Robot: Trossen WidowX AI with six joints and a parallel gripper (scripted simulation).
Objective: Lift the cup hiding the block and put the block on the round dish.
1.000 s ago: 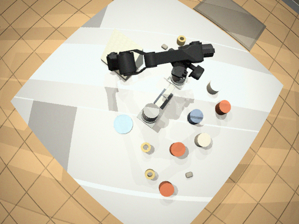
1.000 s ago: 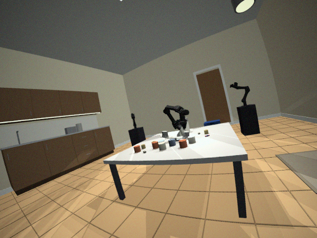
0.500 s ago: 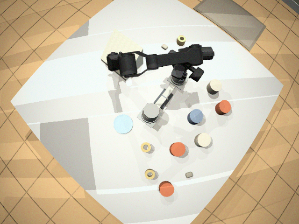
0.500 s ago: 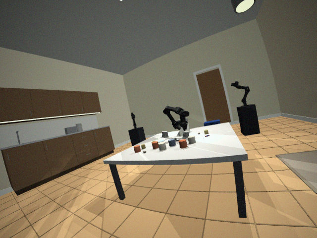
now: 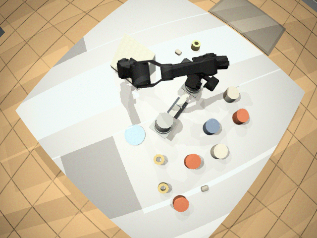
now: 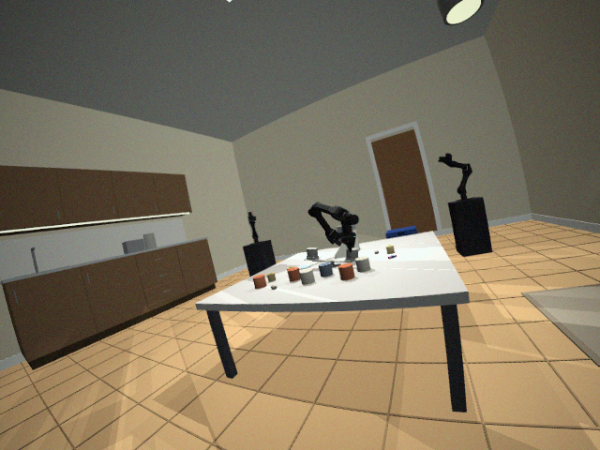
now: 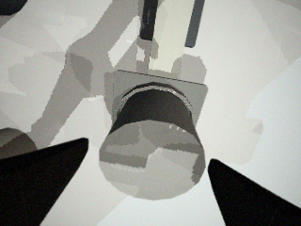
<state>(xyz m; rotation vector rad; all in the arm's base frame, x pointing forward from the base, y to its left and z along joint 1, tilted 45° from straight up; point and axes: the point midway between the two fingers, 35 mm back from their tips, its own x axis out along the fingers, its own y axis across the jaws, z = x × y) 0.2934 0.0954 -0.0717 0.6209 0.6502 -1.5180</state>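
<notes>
A grey cup (image 5: pixel 163 123) (image 6: pixel 311 252) stands on the balance's end nearer the round light-blue dish (image 5: pixel 134 135). The identical cup (image 5: pixel 192 89) (image 7: pixel 151 162) stands on the other end, partly hidden by the arm in the top view. The balance's pale beam (image 5: pixel 178 105) (image 7: pixel 171 38) joins the two ends. My gripper (image 7: pixel 149 154) is open and empty. Its fingertips show on either side of the second cup in the wrist view; their height against the cup is hard to tell. No block shows at either cup. Nothing stands on the dish. I cannot tell which end sits lower.
Around the balance stand a blue cylinder (image 5: pixel 212 126), cream cylinders (image 5: pixel 231 94) (image 5: pixel 219 150) and red cylinders (image 5: pixel 240 116) (image 5: pixel 192 161) (image 5: pixel 180 203). Yellow rings (image 5: pixel 158 159) (image 5: pixel 163 188) (image 5: pixel 195 45) and small grey pieces (image 5: pixel 178 51) (image 5: pixel 204 188) lie farther out. A cream block (image 5: pixel 130 48) is under the arm.
</notes>
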